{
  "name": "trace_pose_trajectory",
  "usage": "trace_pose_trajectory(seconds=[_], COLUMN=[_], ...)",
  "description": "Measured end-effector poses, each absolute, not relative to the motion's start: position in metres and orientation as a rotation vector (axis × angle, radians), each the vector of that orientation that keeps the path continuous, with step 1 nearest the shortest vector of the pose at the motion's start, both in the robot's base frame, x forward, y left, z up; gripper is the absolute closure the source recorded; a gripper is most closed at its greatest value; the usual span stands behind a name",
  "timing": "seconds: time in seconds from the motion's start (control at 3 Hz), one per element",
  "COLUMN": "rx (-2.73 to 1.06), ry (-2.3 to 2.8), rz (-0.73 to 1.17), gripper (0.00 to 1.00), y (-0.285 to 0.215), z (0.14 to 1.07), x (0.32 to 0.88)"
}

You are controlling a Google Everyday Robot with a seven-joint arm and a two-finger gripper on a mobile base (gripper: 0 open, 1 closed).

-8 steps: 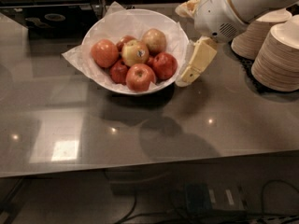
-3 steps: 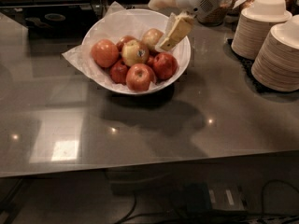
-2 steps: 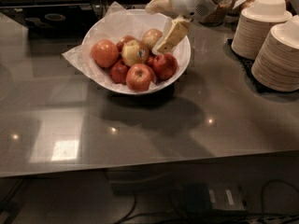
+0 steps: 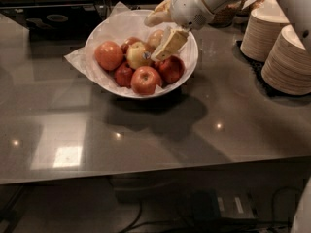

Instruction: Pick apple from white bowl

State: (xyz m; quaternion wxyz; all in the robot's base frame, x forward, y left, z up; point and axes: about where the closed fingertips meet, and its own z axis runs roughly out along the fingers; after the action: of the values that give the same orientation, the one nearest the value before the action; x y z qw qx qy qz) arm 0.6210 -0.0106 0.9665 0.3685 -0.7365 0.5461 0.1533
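The white bowl [image 4: 104, 33], lined with crinkled white paper, stands on the dark counter at the upper middle and holds several apples. The yellow-green apple [image 4: 137, 55] with a small dark sticker lies in the middle of the pile, among deep red apples and an orange-red apple [image 4: 109, 55] on the left. My gripper [image 4: 163, 32] hangs over the right half of the bowl, open and holding nothing. Its near finger [image 4: 168, 43] points down just to the right of the yellow-green apple. A second pale apple [image 4: 155, 38] sits partly hidden behind that finger.
Two stacks of pale bowls [image 4: 286, 57] stand at the right edge of the counter on a dark mat. A basket [image 4: 226, 14] sits behind the arm. The counter's front edge [image 4: 146, 174] runs across the lower part, with cables on the floor below.
My gripper has moved left from beside the bowl's right rim to over the apples, and now reaches a little lower and closer to the yellow-green apple. The apples have not moved.
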Motion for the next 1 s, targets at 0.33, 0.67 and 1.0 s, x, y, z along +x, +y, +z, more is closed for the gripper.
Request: trace_pose_trajectory(seconds=[0.33, 0.67, 1.0], rx=[-1.908, -1.922, -1.951], ry=[1.408, 1.412, 1.4], rz=[0.412, 0.429, 0.462], gripper=[0.33, 0.33, 0.3], y=[-0.005, 0.0, 0.012], z=[0.953, 0.943, 0.934], x=[0.627, 0.632, 0.632])
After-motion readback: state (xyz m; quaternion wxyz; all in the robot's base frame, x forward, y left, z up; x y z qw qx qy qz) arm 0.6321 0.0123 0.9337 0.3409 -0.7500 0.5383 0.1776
